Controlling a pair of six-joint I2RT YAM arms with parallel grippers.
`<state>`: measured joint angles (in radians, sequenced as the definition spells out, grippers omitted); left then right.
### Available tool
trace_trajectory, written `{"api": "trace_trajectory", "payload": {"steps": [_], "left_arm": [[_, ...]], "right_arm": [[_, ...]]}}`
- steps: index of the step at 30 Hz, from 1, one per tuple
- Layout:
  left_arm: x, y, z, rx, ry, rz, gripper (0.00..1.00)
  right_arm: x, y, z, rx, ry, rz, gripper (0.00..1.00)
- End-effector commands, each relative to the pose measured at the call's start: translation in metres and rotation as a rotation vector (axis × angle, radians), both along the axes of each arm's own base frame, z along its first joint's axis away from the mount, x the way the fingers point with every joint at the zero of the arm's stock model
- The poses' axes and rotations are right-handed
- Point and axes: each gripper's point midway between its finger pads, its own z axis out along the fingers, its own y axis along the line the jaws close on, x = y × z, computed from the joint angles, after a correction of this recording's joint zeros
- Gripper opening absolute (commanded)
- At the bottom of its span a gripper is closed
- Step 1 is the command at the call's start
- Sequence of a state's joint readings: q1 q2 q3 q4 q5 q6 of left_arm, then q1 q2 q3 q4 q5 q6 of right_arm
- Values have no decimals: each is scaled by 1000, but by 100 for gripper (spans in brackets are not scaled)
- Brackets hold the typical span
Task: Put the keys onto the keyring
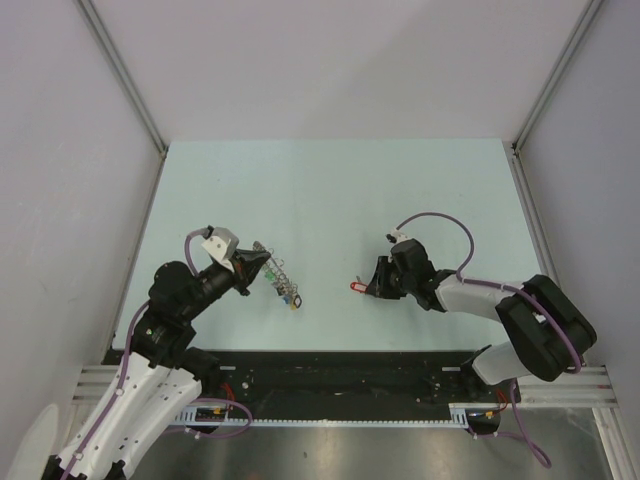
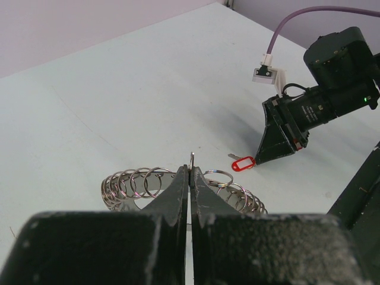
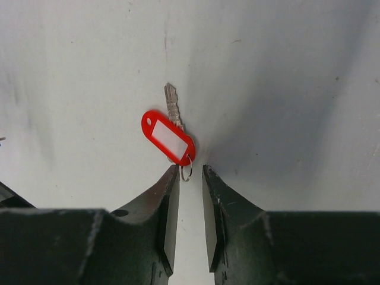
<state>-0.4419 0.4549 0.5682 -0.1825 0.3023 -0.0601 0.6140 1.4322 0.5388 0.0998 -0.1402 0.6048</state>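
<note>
Pale green table, white walls on three sides. Keyring taken as reference: held up well above the table, pinched at the rim by left gripper, jaws fully together with a sliver of ring band poking up between the tips. Fringe of small silver rings fanned out either side of that grip.

Key with red tag: flat on the table, well apart from the keyring, off to its right, not yet lifted. Right gripper down at table level on the side of the key away from the keyring. Jaws a narrow slot apart, with the key's small split ring right at the mouth of the slot. Nothing visibly clamped — contact at the tips, cannot tell.

Step in hand, by judgement: pickup of the red-tagged key, threading not started.

Needed next:
- closing on the split ring or the tag end without skidding the key along the table
- lifting clear and carrying across to the keyring
- lining up with the ring's opening, which is not visible in any view

Thin flat target, so likely fiddly — risk of catching only an edge and losing it.
</note>
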Motion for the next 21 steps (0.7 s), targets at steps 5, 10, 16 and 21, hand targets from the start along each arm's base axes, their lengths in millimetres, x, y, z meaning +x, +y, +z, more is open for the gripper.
{"api": "trace_trajectory", "payload": {"steps": [5,10,16,21], "left_arm": [[-1,-2,24,-44,-91,-17,1],[-2,-2,25,-45,-92,-18,0],[-2,-2,24,-44,-91,-18,0],[-2,-2,24,-45,-88,-21,1]], "right_arm": [[15,9,11,51,-32,-23,24],[15,8,8,46,-26,-27,21],[12,7,4,44,-10,-22,18],[11,4,8,34,-25,-18,0]]}}
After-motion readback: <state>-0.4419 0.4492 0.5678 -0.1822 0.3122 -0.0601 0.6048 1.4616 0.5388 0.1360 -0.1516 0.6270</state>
